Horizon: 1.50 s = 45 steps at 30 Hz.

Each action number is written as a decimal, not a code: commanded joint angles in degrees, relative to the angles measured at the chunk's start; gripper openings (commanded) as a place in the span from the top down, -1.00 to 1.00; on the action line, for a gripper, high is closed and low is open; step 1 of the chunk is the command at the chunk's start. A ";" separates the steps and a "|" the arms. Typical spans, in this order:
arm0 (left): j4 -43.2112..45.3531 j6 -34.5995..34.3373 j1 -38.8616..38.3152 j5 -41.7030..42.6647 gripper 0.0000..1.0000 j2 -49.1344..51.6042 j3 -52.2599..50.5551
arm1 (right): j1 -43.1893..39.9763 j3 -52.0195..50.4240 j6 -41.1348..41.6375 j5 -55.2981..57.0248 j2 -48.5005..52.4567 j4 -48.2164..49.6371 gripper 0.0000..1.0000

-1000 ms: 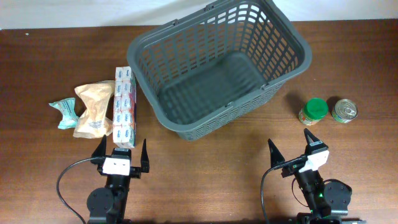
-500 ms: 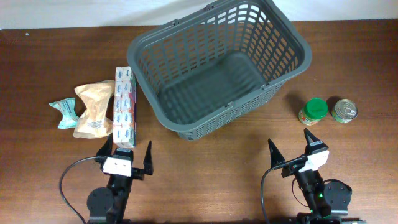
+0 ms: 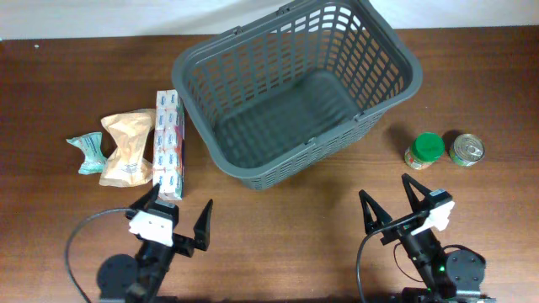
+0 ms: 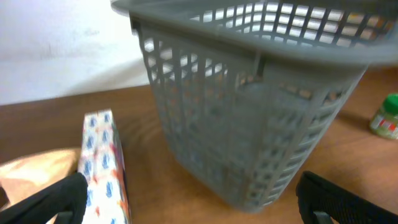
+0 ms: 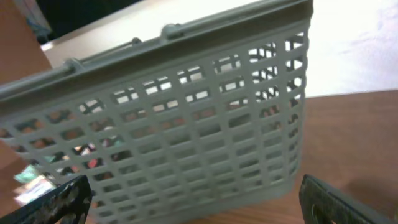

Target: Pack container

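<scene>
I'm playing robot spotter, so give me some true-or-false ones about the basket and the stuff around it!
1. The basket is empty. True.
2. The can is inside the basket. False: it stands on the table to the basket's right, next to the jar.
3. The left gripper and the right gripper are both open. True.
4. The left gripper holds the box. False: it holds nothing; the box lies on the table, left of the basket.
5. The jar has a red lid. False: the lid is green.
</scene>
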 commanded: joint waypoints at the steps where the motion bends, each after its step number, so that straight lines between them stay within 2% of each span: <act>1: -0.98 0.17 0.33 0.22 -0.98 9.27 9.88 | 0.50 8.55 -0.26 -1.18 4.55 -4.13 -0.98; 6: -13.31 2.56 1.68 0.04 -0.98 28.15 30.71 | 0.46 29.35 -8.90 0.57 21.84 -19.04 -0.98; 10: -29.00 6.19 2.69 -0.02 -0.98 45.48 56.54 | 0.46 57.77 -19.65 1.86 41.11 -36.94 -0.98; 11: -36.37 7.34 2.84 -0.31 -0.98 52.65 69.79 | 0.46 77.16 -22.88 1.90 52.09 -48.35 -0.98; 14: -44.61 10.12 2.84 -0.42 -0.98 61.55 88.11 | 0.46 97.81 -17.77 -2.08 63.23 -61.64 -0.99; 17: -47.63 9.66 2.78 3.21 -0.98 63.12 92.67 | 0.46 107.34 -17.22 -5.90 68.81 -65.81 -0.98; 18: -48.17 9.68 2.78 3.69 -0.98 63.01 92.70 | 0.46 108.26 -15.78 -6.08 69.51 -65.79 -0.98; 19: -48.57 9.68 2.78 3.65 -0.98 62.69 92.70 | 0.46 109.94 -10.69 -5.53 71.28 -65.75 -0.99; 21: -47.76 9.68 2.80 3.56 -0.98 62.55 92.70 | 0.46 110.27 -7.48 -4.66 72.46 -65.79 -0.93; 23: -47.32 9.64 2.78 2.47 -0.99 63.01 92.67 | 0.52 110.27 -4.31 0.52 74.14 -66.14 -0.93; 27: -47.47 9.62 2.80 -2.14 -0.98 65.90 92.67 | 0.50 110.27 -5.77 5.86 78.55 -66.25 -0.93; 32: -50.62 9.42 2.78 -2.12 -0.99 69.90 92.67 | 0.50 110.27 -7.89 9.79 83.10 -66.01 -0.94; 36: -58.84 11.21 2.78 -2.01 -0.96 72.76 92.67 | 0.52 110.27 -12.33 16.17 85.79 -67.30 -0.92; 37: -60.61 11.23 2.78 -1.99 -0.84 73.37 92.67 | 0.52 110.27 -12.44 16.41 86.12 -67.58 -0.87; 39: -65.85 11.21 2.08 -1.55 -0.25 75.23 92.67 | 0.52 110.27 -12.41 16.59 86.53 -69.66 -0.28; 40: -67.47 11.23 1.31 -1.53 0.18 75.93 92.67 | 0.52 110.27 -11.98 17.20 86.60 -71.19 0.14; 41: -68.85 11.21 0.09 -1.53 0.69 76.52 92.67 | 0.52 110.27 -11.96 18.38 86.60 -72.65 0.48; 42: -69.48 11.15 -1.49 -1.53 0.96 76.87 92.67 | 0.52 110.27 -11.93 19.50 86.60 -73.20 0.68; 43: -69.57 10.86 -2.36 -1.55 0.96 76.94 92.67 | 0.52 110.27 -11.65 20.44 86.58 -73.66 0.86; 45: -68.74 10.49 -5.97 -1.70 0.96 76.96 92.67 | 0.52 110.27 -10.43 21.22 86.60 -74.77 0.92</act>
